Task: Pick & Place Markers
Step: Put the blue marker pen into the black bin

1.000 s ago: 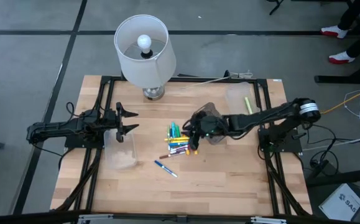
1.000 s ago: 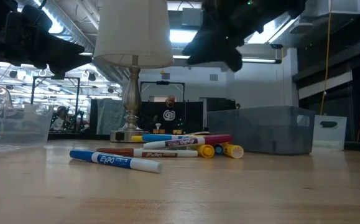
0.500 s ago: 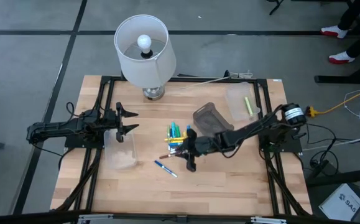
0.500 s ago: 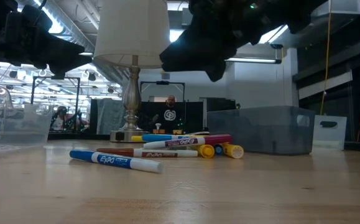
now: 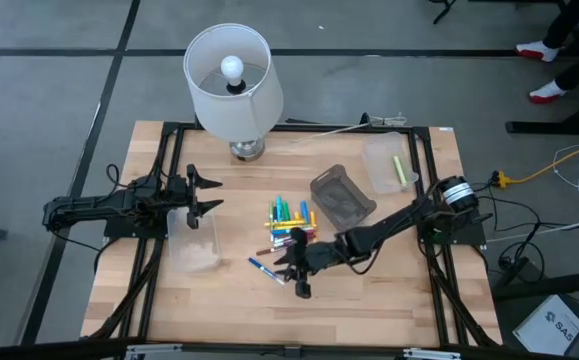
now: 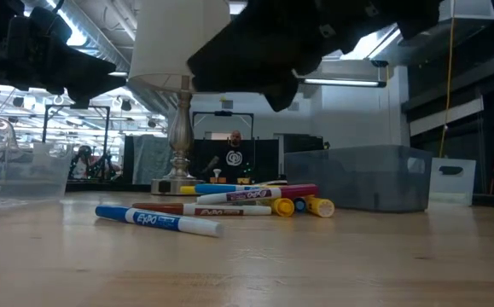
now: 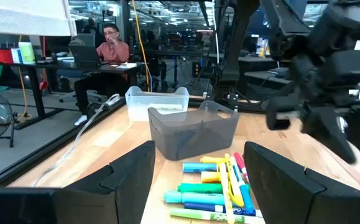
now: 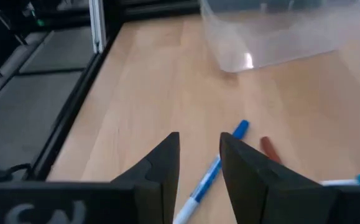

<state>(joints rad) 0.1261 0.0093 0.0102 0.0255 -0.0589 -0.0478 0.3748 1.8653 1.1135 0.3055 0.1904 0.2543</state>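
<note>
Nearest item: we find 1 blue marker (image 5: 266,270) lying alone on the surface (image 5: 369,310), apart from the rest and nearest the front edge; it is not gripped.
Right claw: the right claw (image 5: 298,277) hangs above that blue marker, fingers part way apart and holding nothing; in its own wrist view the marker (image 8: 212,168) lies just beyond the gap between the 2 fingers (image 8: 161,163). We judge a pick is being lined up, not yet made.
Main pile: the other markers (image 5: 289,225) lie heaped mid-surface in yellow, green, blue and red/pink; none appears sorted.
Grey bin: the grey bin (image 5: 342,197) stands just beside the pile; we cannot tell whether it holds anything.
Clear bin, left side: a clear bin (image 5: 194,242) sits below the left arm; we see no marker in it.
Left claw: the left claw (image 5: 206,192) waits over the left side with its fingers spread wide, empty.
Far bin: a second clear bin (image 5: 387,165) at the far right holds what looks like 1 yellow-green marker (image 5: 399,168).
Progress: early, in our judgement; about 1 marker placed, nearly all left.
</note>
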